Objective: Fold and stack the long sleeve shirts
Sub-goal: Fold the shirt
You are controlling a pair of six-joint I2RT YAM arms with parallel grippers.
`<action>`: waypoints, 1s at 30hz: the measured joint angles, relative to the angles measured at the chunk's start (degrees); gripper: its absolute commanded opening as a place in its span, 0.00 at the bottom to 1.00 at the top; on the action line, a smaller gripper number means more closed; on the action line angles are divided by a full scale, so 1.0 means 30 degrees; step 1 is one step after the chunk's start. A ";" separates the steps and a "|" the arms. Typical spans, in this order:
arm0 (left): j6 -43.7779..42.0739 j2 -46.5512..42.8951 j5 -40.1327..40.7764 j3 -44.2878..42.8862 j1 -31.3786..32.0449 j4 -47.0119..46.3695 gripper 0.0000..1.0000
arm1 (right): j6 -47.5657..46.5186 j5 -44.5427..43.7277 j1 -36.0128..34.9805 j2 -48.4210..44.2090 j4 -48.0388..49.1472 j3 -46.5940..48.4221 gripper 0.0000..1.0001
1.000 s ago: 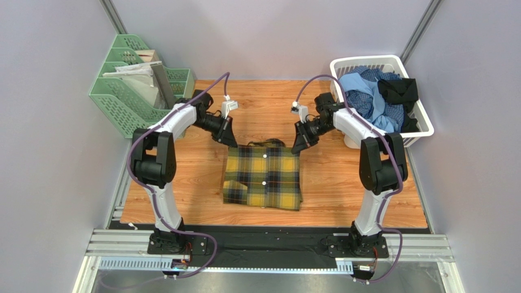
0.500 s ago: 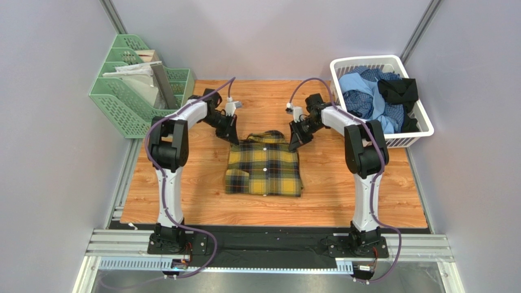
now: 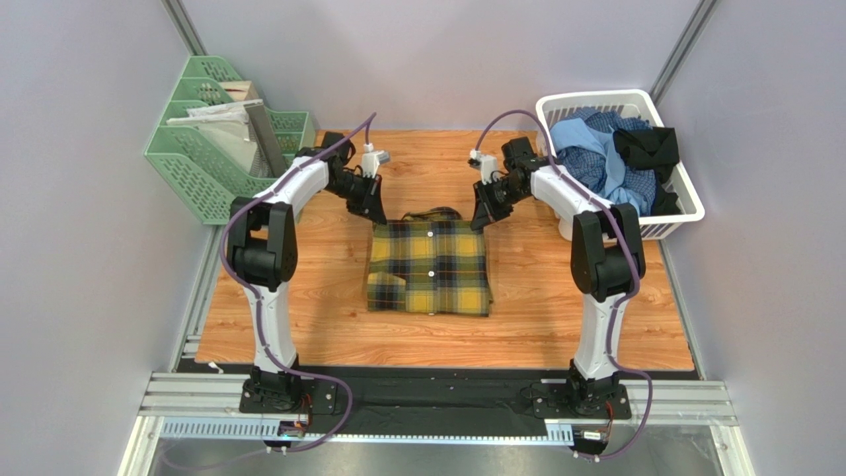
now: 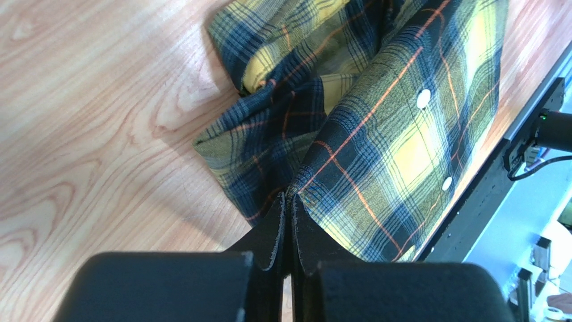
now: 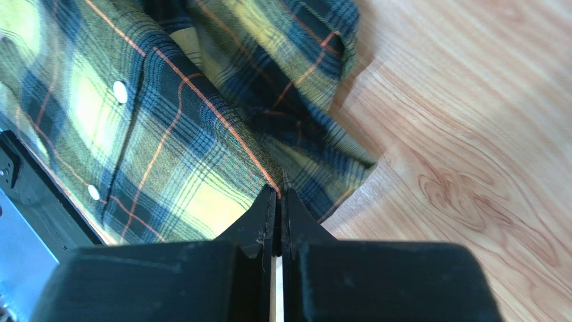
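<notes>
The jaws of the left gripper (image 4: 289, 208) are pinching shut on a fold of the plaid shirt (image 3: 429, 266) at its far left corner, just beside the collar. From these tips the cloth is spreading to the right and back toward the arm bases. The jaws of the right gripper (image 5: 277, 201) are likewise clamping closed on the matching far right corner, with the cloth spreading to their left and back. The shirt's long axis is therefore running away from both pairs of tips, collar end to hem, and neither arm is sitting nearer than the other. Any fold is probably going to carry this pinched edge toward the hem. Beyond the right jaws, the other shirts (image 3: 606, 159) are waiting in a white basket (image 3: 594, 96).
</notes>
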State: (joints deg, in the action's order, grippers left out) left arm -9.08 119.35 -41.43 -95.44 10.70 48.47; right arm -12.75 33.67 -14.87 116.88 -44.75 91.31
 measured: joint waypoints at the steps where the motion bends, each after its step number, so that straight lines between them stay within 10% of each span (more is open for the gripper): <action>1: 0.0007 -0.0095 0.0036 0.0000 0.0000 -0.0036 0.04 | -0.0007 -0.0066 0.0000 -0.0211 0.0007 0.0007 0.00; 17: -0.0073 0.0284 0.1399 0.3417 0.0743 0.0321 0.00 | 0.0102 -0.1246 -0.1698 0.0583 0.0335 -0.2426 0.06; 23: -0.1377 -0.3213 0.1341 0.7519 0.0896 0.1071 0.44 | 0.0168 -0.0750 -0.2805 -0.2310 -0.0743 -0.6280 0.46; 26: -0.2973 -0.5661 0.1188 0.8138 0.0743 0.1523 0.66 | -0.0080 -0.0299 -0.2448 -0.3570 -0.2084 -0.6288 0.47; 30: -0.5610 -0.8109 0.0117 0.7155 0.1202 0.1494 0.68 | 0.0022 0.1166 -0.1872 -0.4175 -0.2594 -0.4320 0.40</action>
State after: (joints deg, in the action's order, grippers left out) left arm -25.91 95.02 -41.08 -73.97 14.31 52.95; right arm -12.69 37.17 -20.49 104.36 -52.53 78.35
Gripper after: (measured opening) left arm 0.666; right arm 0.450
